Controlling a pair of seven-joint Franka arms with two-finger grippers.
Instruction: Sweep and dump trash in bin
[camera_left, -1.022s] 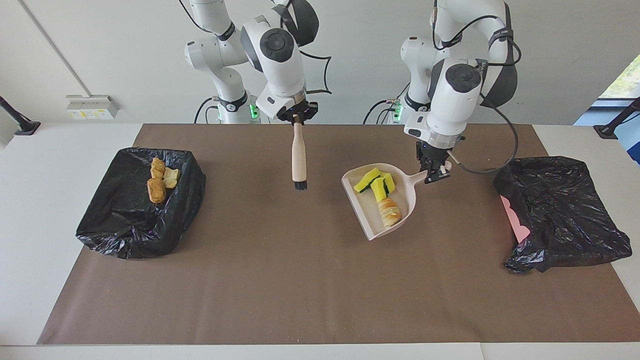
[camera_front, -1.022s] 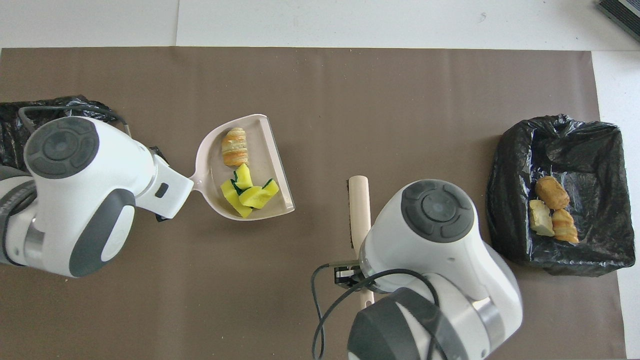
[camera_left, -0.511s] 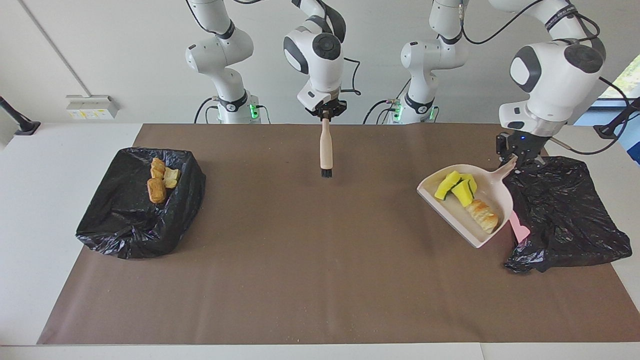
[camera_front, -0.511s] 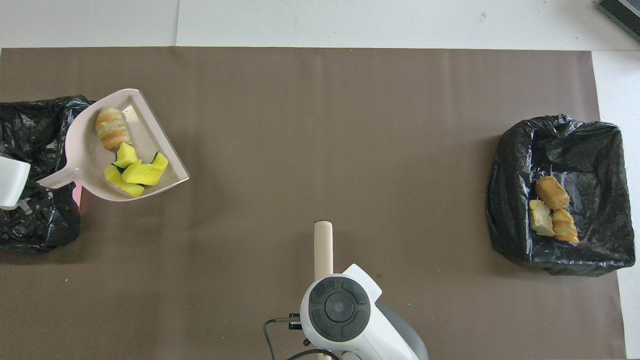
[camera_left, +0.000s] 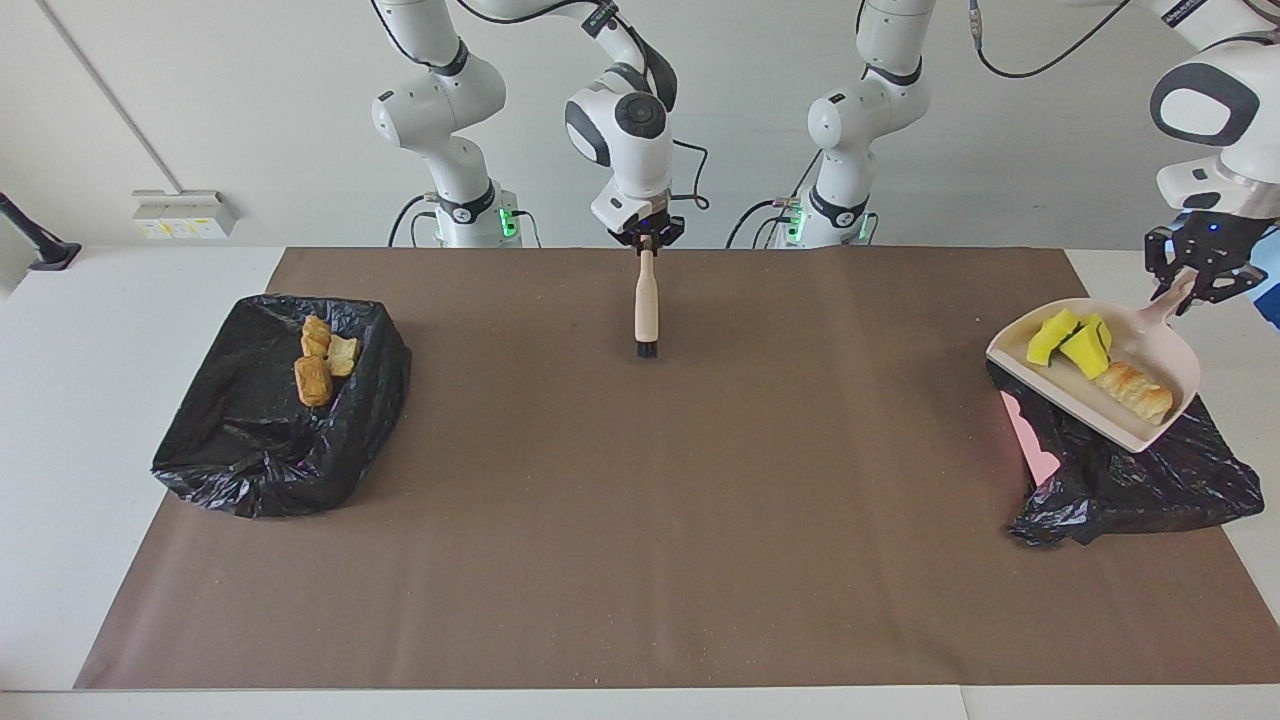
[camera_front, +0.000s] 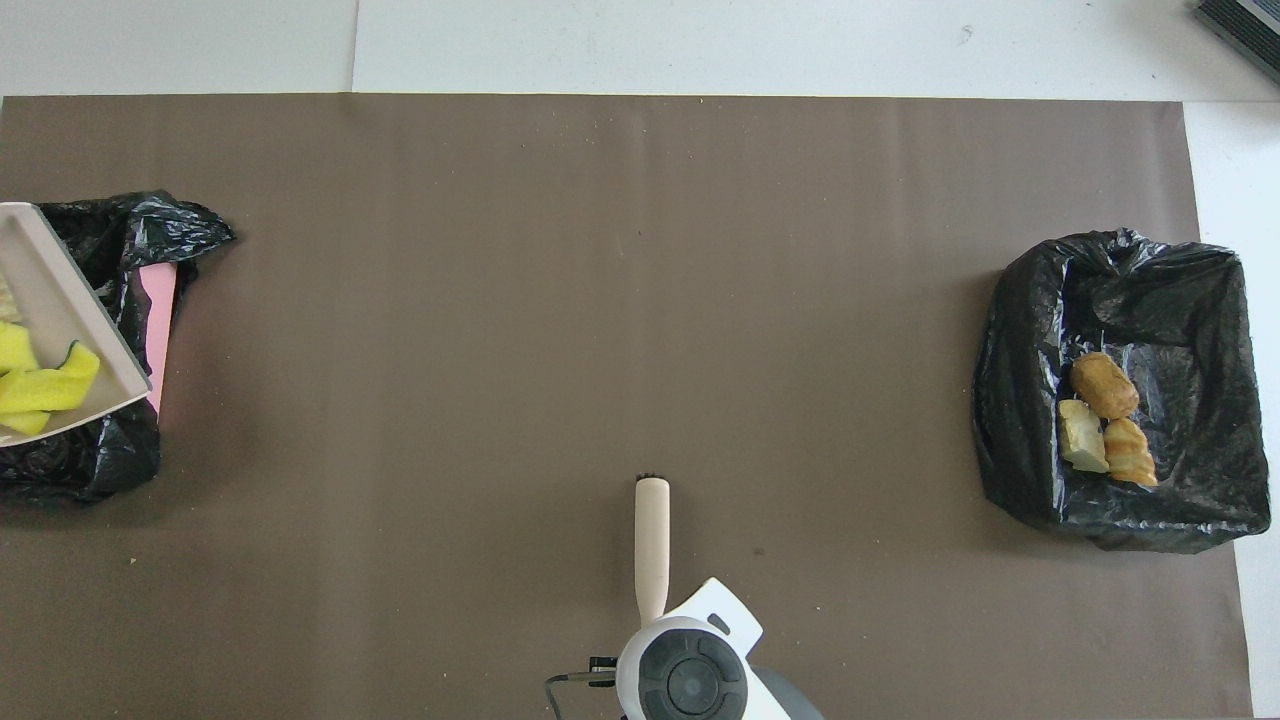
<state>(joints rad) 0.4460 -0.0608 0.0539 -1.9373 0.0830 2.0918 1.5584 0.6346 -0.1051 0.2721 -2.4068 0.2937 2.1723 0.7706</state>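
So the trash (camera_left: 1098, 362), yellow chunks plus one pastry, sits in my dustpan (camera_left: 1150, 345), which I'm holding over the black bin (camera_left: 1130, 470), its handle clamped in my left gripper (camera_left: 1195, 283). My right gripper (camera_left: 648, 240) grips the brush (camera_left: 646, 305), bristles pointing down.

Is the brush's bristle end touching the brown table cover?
Apart. In the facing view the brush reaches out roughly level from the right gripper, and its dark bristle tip ends above the brown table cover, its faint shadow lying separate.
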